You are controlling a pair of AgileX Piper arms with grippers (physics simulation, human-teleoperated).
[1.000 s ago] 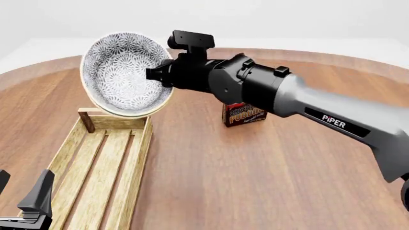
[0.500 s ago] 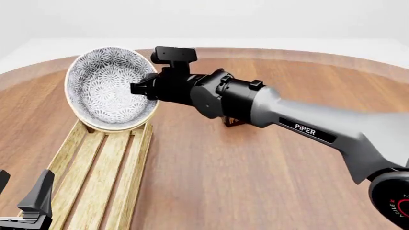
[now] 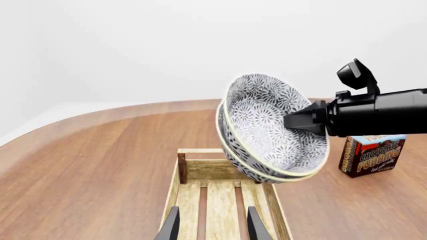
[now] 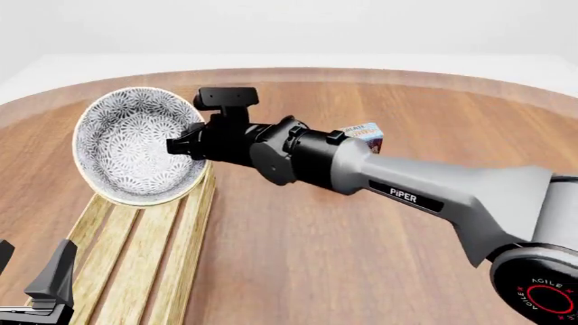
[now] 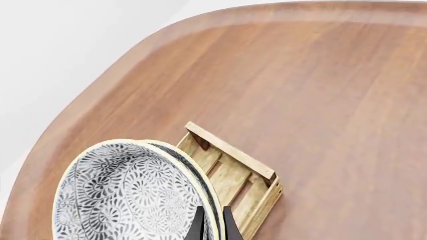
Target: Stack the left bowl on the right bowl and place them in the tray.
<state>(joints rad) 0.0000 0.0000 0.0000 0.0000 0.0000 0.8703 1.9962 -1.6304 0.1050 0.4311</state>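
Observation:
Two grey-white patterned bowls [image 4: 135, 145] are nested as one stack and tilted on edge, their hollow facing the camera in the front view. My right gripper [image 4: 185, 146] is shut on their rim and holds them over the far end of the light-wood tray [image 4: 145, 257]. In the left wrist view the bowls [image 3: 270, 130] hang just above the tray's end rail [image 3: 200, 151], with the right gripper [image 3: 297, 120] pinching the rim. The right wrist view shows the bowls [image 5: 127, 195] beside the tray [image 5: 233, 170]. My left gripper [image 4: 32, 271] stands open over the tray's near end, holding nothing.
A small chocolate pudding box [image 4: 366, 134] stands on the round wooden table [image 4: 298, 271] behind my right arm, right of the tray; the left wrist view shows the box [image 3: 370, 155] too. The long right arm crosses the table's middle.
My right arm has carried the stacked bowls left and lower, down toward the tray's far end. The pudding box now shows behind the arm. The left gripper has not moved.

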